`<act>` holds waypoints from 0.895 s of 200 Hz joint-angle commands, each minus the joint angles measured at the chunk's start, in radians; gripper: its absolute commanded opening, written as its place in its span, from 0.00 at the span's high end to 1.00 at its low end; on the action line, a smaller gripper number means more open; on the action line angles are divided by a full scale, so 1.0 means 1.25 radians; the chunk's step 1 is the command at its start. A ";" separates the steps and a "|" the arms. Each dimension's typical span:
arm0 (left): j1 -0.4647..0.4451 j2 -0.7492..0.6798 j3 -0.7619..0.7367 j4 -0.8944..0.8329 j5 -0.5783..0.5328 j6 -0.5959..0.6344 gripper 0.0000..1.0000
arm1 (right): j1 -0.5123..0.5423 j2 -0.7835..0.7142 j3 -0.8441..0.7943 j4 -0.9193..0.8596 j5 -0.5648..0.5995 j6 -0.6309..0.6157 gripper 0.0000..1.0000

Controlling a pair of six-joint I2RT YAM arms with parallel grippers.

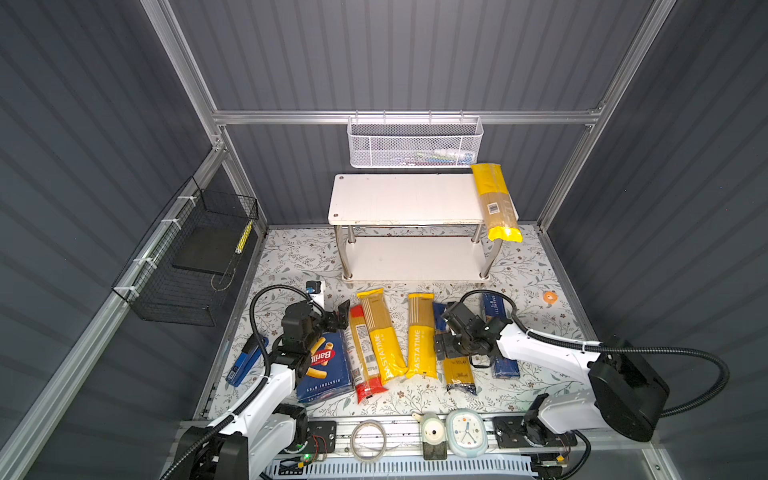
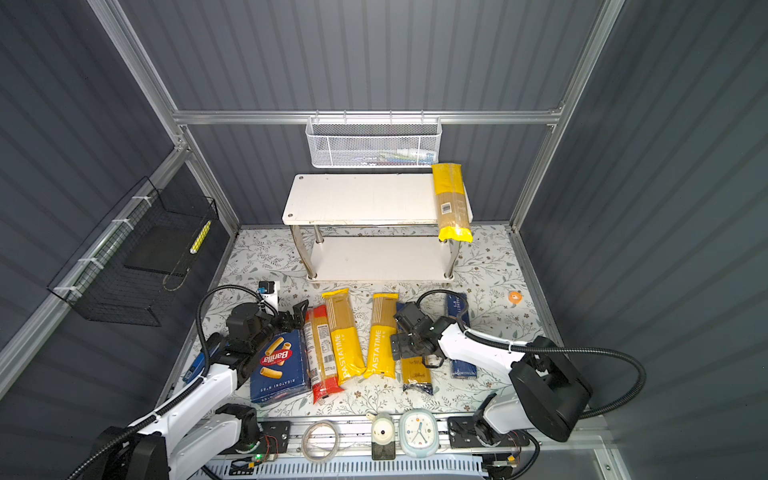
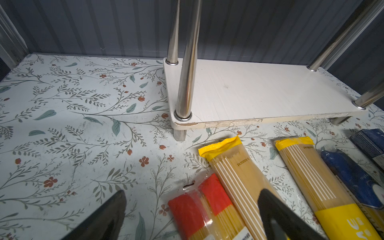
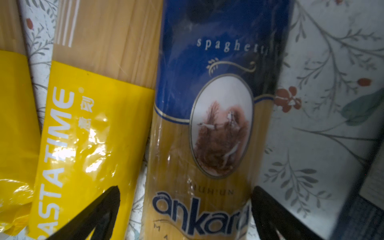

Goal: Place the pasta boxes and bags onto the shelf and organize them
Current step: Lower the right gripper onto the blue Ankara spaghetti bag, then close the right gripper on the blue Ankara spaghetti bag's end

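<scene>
Hovering over the floral tabletop (image 1: 291,266), the left hand (image 1: 338,318) is spread and empty by the wide dark-blue Barilla rigatoni box (image 1: 328,370). Rightward lie a red-ended clear spaghetti bag (image 1: 365,357), a yellow PASTATIME bag (image 1: 382,336), a second PASTATIME bag (image 1: 421,336), then the dark-blue ankara bag (image 4: 207,145), straddled by the spread right hand (image 4: 185,207). A yellow-ended barcoded bag (image 1: 494,199) overhangs the right end of the white two-tier shelf (image 1: 399,199), on its top board.

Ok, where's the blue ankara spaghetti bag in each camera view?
In a top view: ankara bag, right of centre, near front.
In a top view: same spot.
Left wrist: its dark-blue end.
Right wrist: mid-frame, between the open jaws of the right gripper.
Landmark: PASTATIME bag alongside it, everywhere.
</scene>
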 commanded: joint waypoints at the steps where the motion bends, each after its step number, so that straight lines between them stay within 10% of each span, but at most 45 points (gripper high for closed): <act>1: -0.003 -0.009 0.001 -0.005 0.006 -0.001 0.00 | -0.001 0.014 0.002 0.010 -0.007 0.008 0.01; 179: -0.003 -0.016 -0.004 -0.002 0.006 -0.001 0.01 | -0.002 0.014 -0.054 -0.010 0.028 0.007 0.01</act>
